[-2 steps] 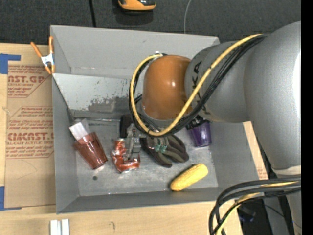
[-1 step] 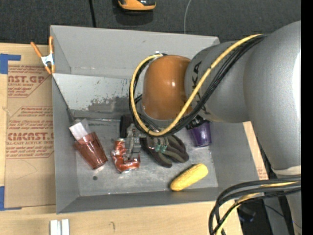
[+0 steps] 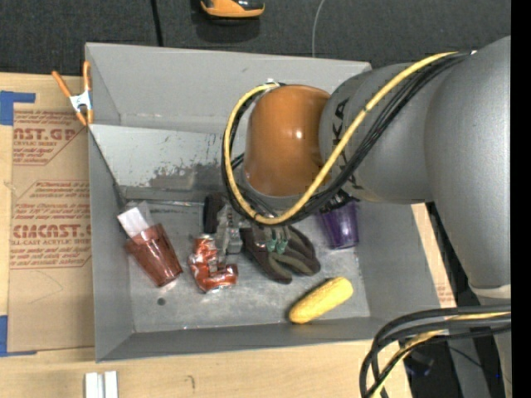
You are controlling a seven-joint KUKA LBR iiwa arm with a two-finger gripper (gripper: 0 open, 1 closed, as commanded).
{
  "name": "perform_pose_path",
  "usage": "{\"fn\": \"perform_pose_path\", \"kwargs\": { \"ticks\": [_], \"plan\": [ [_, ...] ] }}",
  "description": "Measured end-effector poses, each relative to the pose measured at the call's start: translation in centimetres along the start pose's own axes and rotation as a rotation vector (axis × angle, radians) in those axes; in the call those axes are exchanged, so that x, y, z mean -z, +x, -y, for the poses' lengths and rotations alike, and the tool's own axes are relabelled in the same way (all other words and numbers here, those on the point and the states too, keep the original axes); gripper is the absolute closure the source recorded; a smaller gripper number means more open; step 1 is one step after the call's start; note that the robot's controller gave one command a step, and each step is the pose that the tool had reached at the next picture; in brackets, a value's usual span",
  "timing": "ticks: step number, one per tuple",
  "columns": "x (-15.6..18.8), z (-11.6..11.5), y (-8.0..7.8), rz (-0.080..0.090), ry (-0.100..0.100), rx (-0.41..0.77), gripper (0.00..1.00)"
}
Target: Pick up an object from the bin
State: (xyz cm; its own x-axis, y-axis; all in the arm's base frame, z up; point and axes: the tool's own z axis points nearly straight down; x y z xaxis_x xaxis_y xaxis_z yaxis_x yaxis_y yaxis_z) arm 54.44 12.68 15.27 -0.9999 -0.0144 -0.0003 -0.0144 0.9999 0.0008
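My gripper (image 3: 226, 232) hangs below the arm's orange cover, low over the middle of the bin floor. Right under it and slightly toward the front lies a crumpled red and silver foil wrapper (image 3: 211, 270); whether the two touch is unclear. To the gripper's right a dark brown glove-like thing (image 3: 286, 257) lies flat, partly tucked beneath the arm. A red see-through cup with a white tip (image 3: 153, 251) lies on its side to the left.
A yellow corn cob (image 3: 321, 298) lies near the bin's front right. A purple cup (image 3: 339, 225) stands at the right, half hidden by the arm. The arm and its orange cover hide much of the bin's middle and right.
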Motion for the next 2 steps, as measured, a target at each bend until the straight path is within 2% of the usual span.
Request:
{"fn": "perform_pose_path", "kwargs": {
  "ticks": [1,2],
  "plan": [
    [1.2,-0.4,-0.2,0.002,0.001,0.029,1.0],
    [-6.3,-0.4,-1.1,0.004,-0.001,0.042,0.0]
  ]
}}
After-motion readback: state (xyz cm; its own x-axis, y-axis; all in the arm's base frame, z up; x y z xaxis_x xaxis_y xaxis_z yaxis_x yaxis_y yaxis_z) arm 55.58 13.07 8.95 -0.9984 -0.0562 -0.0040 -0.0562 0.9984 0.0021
